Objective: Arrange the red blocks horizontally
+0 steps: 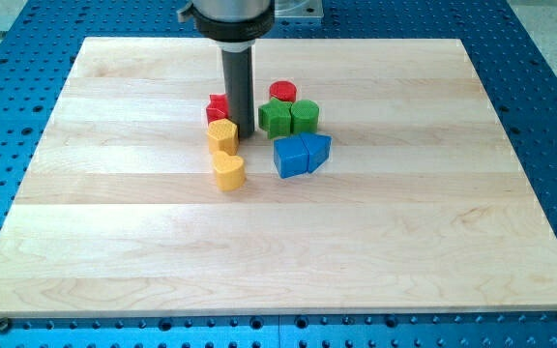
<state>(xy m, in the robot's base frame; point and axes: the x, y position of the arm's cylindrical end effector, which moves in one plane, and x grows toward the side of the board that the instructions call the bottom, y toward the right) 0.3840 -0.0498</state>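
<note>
My tip stands on the board just right of a red block, which the rod partly hides; its shape is unclear. A red cylinder lies further to the view's right, behind the green blocks. The tip is right next to the upper yellow block. The two red blocks sit roughly level with each other, the rod between them.
A green block and a green cylinder sit right of the tip. A blue cube and a blue triangular block lie below them. A second yellow block lies below the first. The wooden board rests on a blue perforated table.
</note>
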